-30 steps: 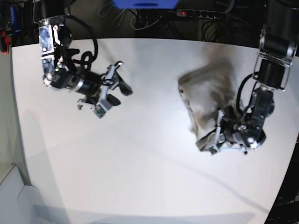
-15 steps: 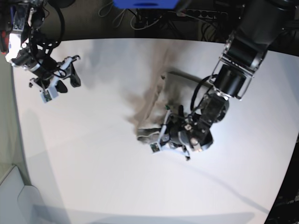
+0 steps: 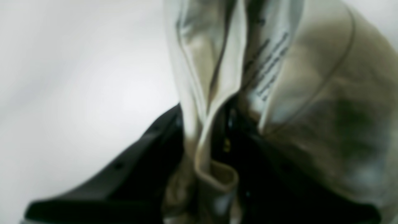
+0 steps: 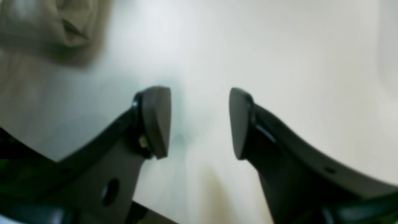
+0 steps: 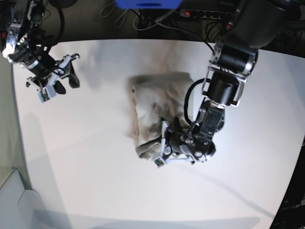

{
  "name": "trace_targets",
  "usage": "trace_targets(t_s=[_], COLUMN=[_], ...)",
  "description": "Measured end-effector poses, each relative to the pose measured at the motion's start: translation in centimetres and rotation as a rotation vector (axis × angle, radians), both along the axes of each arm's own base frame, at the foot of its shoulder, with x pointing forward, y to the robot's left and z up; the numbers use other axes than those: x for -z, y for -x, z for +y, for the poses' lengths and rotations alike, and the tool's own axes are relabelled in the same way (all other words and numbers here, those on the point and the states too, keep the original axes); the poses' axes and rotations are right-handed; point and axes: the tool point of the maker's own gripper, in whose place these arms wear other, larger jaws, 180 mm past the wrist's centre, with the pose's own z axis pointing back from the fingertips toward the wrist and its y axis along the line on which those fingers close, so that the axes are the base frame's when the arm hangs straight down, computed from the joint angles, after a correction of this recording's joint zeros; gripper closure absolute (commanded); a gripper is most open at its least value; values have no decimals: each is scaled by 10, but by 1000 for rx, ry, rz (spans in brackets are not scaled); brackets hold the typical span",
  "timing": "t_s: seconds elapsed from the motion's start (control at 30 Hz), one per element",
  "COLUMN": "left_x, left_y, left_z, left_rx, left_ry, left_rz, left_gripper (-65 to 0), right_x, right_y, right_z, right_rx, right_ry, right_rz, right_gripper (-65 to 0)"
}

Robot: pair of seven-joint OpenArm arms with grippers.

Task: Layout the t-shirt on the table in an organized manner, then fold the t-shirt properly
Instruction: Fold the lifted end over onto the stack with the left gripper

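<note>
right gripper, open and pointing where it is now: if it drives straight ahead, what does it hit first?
Probably bare table. The right gripper has only white tabletop between its open fingers; the t-shirt lies off to one side, out of that line. Depth is unclear.

left tool gripping crumpled t-shirt, white table

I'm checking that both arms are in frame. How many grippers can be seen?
2. The left gripper is near the table's middle, shut on the t-shirt. The right gripper hovers open over the table's far corner, holding nothing.
</note>
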Motion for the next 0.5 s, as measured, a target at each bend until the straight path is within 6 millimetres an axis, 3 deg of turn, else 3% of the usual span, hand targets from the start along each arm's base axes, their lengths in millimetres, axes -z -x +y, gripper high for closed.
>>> trace_targets(t_s=[0.23,0.5], left_x=[3,3], left_y=[7,8], left_z=[-14,-16], left_rx=[77,82], left_ry=[-37,-36], left_rz=[-10,-10], left_gripper=[-3,-15], right_x=[-2,3], right_y=[0,8], right_z=[4,4], right_rx=[-9,-9], right_ry=[-5,-2], right_rz=[-6,19], right_gripper=[-306,-306])
